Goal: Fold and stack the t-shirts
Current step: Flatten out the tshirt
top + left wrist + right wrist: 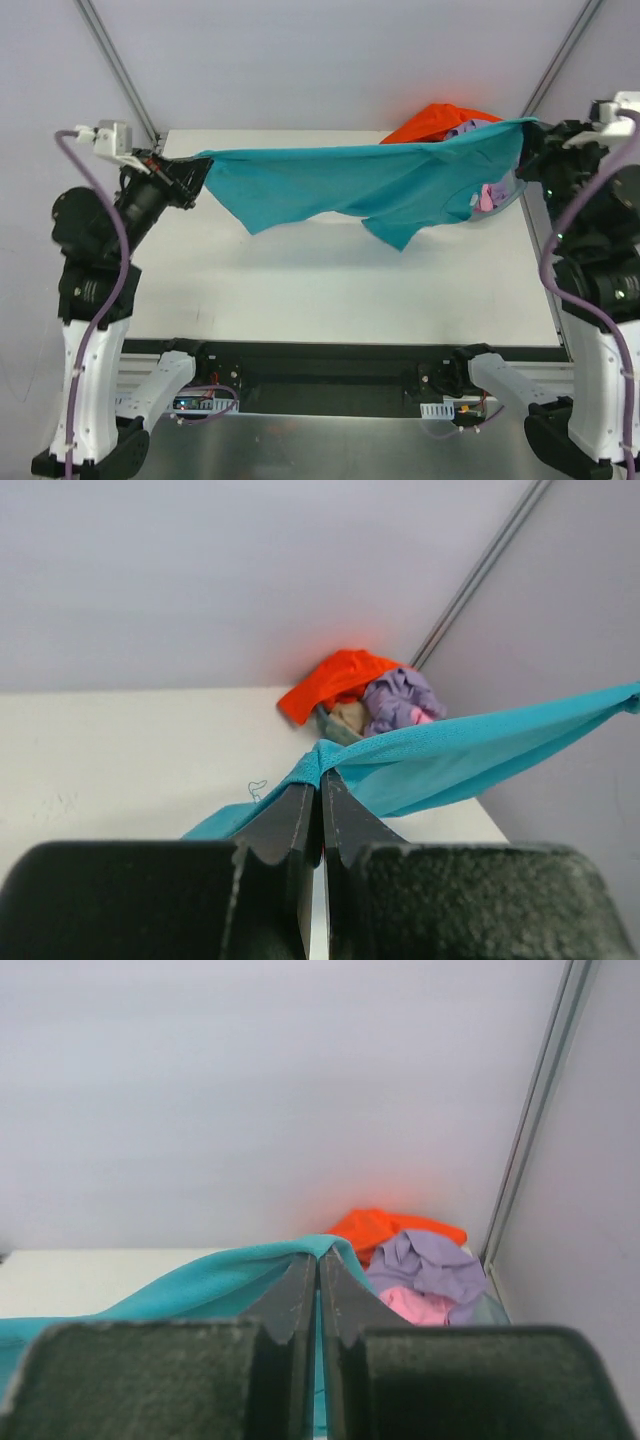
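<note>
The teal t-shirt (370, 180) hangs stretched in the air across the back of the table between both grippers. My left gripper (200, 165) is shut on its left end; the left wrist view shows the fingertips (300, 790) pinching the teal cloth (470, 750). My right gripper (528, 135) is shut on its right end, with teal cloth (200, 1285) draped over the fingertips (335, 1270). The orange shirt (435, 120), lavender shirt (430, 1260) and pink shirt (415, 1305) lie piled in the basin at the back right. A beige shirt (350, 717) shows in that pile.
The grey-blue basin (508, 200) stands at the table's back right corner, partly hidden by the teal shirt. The white table (330, 290) lies below the hanging shirt. Metal frame posts (115, 65) rise at the back corners.
</note>
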`<action>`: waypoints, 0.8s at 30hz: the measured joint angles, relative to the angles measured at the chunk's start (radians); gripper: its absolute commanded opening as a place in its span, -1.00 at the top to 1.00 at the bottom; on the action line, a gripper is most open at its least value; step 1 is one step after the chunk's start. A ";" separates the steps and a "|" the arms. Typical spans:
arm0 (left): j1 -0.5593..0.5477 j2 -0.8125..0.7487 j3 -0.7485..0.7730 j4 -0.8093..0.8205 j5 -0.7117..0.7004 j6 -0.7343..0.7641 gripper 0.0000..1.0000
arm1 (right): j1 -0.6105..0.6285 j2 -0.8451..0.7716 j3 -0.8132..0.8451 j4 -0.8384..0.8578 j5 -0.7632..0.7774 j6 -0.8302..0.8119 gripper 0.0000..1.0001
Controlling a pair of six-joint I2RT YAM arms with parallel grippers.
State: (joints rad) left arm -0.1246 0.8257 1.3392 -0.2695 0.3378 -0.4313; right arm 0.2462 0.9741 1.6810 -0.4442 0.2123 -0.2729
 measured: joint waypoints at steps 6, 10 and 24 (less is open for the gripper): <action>0.000 -0.127 0.070 -0.044 -0.002 0.000 1.00 | 0.000 -0.075 0.122 -0.066 -0.081 -0.013 0.99; 0.000 -0.137 0.133 -0.076 -0.002 0.016 1.00 | 0.000 -0.091 0.167 -0.096 -0.123 -0.020 0.99; 0.000 0.202 0.179 -0.080 -0.213 0.077 1.00 | 0.000 0.152 0.112 -0.006 -0.068 -0.054 0.99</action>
State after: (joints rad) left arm -0.1246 1.0275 1.5185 -0.3500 0.1246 -0.3542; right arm 0.2466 1.1259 1.7927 -0.4507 0.1440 -0.3271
